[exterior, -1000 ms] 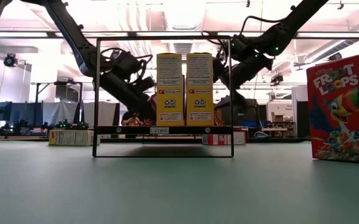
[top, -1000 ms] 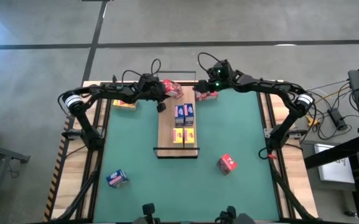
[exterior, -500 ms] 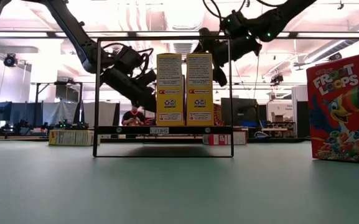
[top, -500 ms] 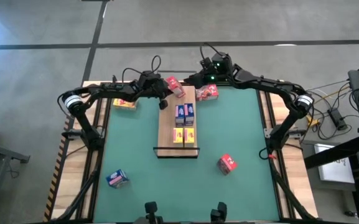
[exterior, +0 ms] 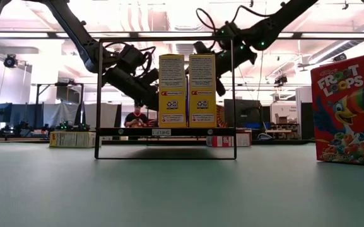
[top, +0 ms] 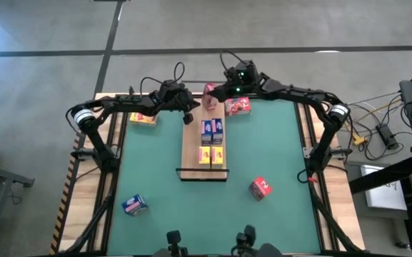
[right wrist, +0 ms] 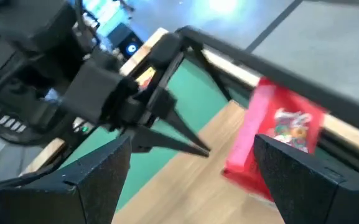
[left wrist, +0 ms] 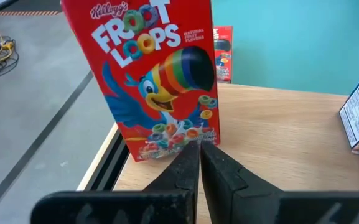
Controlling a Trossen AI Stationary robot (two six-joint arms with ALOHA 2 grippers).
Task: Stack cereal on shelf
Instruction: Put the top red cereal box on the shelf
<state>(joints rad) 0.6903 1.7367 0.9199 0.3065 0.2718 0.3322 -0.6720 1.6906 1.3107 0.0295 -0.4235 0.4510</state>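
The shelf [top: 191, 146] is a light-wood board with a black wire frame [exterior: 99, 94]. Two blue cereal boxes [top: 211, 130] and two yellow ones [top: 211, 155] stand on it. A red cereal box [left wrist: 157, 81] stands upright on its bottom at the board's far end [top: 210, 97]. My left gripper [left wrist: 199, 147] is shut and points at that box's lower front; in the right wrist view a strip of wood shows between its tips [right wrist: 207, 151] and the box [right wrist: 279, 140]. My right gripper [right wrist: 191, 143] hangs open above the far end, facing the box, with nothing between its fingers.
Loose boxes lie on the green mat [top: 277, 143]: a red one [top: 238, 107] right of the shelf's far end, a red one [top: 260, 188] near right, a blue one [top: 134, 205] near left, a yellow one [top: 143, 118] far left. A person sits beyond the table [exterior: 135, 117].
The red box at the shelf's far end has gone from tilted near the board's left edge to upright nearer its middle. My right gripper has risen from over the red box on the mat, rolled, and gone toward the shelf's far end, staying open.
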